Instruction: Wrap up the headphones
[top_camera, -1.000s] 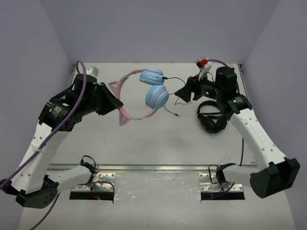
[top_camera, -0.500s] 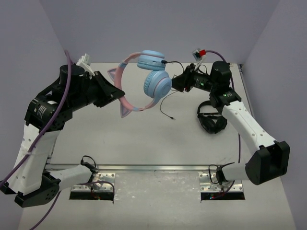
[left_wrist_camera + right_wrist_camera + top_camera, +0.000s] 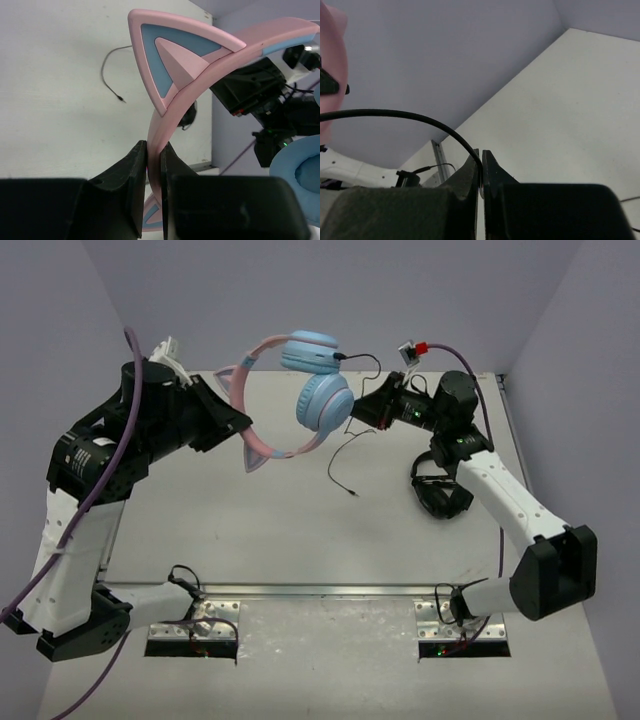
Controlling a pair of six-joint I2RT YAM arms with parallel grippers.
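Your left gripper [image 3: 154,150] pinches the pink headband [image 3: 200,65] of the headphones [image 3: 322,400], holding them lifted above the table [image 3: 250,530] near its far edge. Your right gripper [image 3: 480,159] is pressed together on the thin black cord [image 3: 420,118], whose plug end trails down toward the table. Separate black headphones [image 3: 440,490] lie on the table under the right arm.

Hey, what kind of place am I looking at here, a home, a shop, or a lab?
Probably a robotics lab test cell. A bare white table is boxed in by plain lavender walls, and a left arm and right arm are bolted to a metal rail, holding cat-ear headphones.
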